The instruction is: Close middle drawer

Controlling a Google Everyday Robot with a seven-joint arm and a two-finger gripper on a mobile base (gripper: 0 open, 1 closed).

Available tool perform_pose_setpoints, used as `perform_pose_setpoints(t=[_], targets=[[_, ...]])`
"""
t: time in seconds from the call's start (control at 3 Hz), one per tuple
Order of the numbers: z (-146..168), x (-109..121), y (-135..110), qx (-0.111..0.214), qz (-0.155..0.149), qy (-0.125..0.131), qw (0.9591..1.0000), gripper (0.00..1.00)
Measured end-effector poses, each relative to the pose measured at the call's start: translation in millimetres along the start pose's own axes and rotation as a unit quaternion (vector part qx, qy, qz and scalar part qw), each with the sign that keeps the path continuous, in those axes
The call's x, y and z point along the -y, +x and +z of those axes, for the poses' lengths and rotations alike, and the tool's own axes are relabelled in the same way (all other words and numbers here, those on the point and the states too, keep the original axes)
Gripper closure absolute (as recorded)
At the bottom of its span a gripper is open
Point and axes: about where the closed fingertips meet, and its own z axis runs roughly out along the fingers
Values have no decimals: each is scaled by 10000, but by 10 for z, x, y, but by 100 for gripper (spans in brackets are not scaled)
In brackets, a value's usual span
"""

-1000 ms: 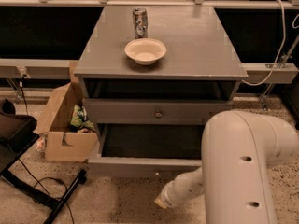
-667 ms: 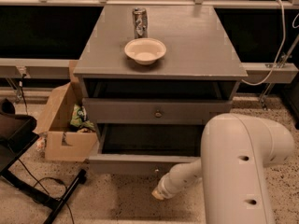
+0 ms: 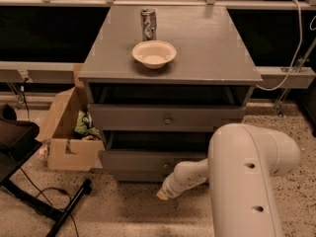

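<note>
The grey cabinet (image 3: 168, 58) has three drawers. The middle drawer (image 3: 143, 160) stands a little way out, with a dark gap above its flat front and its small knob (image 3: 166, 165) showing. The top drawer (image 3: 148, 117), with its knob (image 3: 168, 120), is shut. The lowest drawer (image 3: 138, 176) shows as a thin strip under the middle one. My gripper (image 3: 162, 194) is at the end of the white arm (image 3: 247, 172), low in front of the cabinet, just below the middle drawer's front near its knob.
A can (image 3: 148, 23) and a white bowl (image 3: 154, 54) stand on the cabinet top. An open cardboard box (image 3: 69, 132) with packets sits on the floor at the cabinet's left. A black stand and cable (image 3: 44, 201) lie at lower left. A white cable (image 3: 291, 58) hangs at right.
The middle drawer's front has moved back toward the cabinet, so it stands out much less. My arm tip has moved inward with it.
</note>
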Motion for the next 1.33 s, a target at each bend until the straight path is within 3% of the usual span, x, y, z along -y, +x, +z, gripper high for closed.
perform_pose_setpoints(t=[0.33, 1.0, 1.33], targets=[[54, 146, -44, 32, 25, -17, 10000, 100], [292, 884, -292, 11, 112, -202, 9997, 100], [182, 1076, -470, 190, 119, 1, 9997, 100]])
